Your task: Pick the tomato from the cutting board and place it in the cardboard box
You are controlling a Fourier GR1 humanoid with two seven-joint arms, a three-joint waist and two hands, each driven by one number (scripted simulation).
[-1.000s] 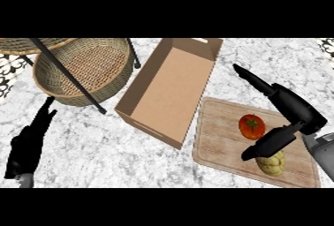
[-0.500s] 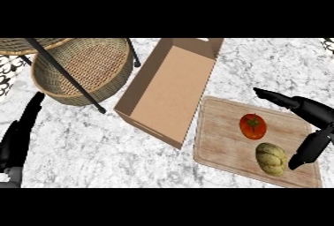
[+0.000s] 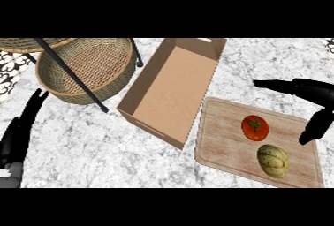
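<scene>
The fingers (image 3: pixel 277 84) and thumb of the right hand (image 3: pixel 313 90) are spread wide and hold nothing. The tomato (image 3: pixel 255 127) lies on the board (image 3: pixel 225 145), left of the thumb and not touching it; a melon (image 3: pixel 272 160) lies nearer on the same board. Since the earlier frame the right hand has moved right, away from the tomato. The left hand (image 3: pixel 20 130) rests open at the left edge. Farther back stand the box (image 3: pixel 171 90) and a basket (image 3: pixel 85 70).

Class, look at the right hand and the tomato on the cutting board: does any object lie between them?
Nothing visible does. The open right hand hangs right of the tomato; only bare cutting board lies between.
</scene>
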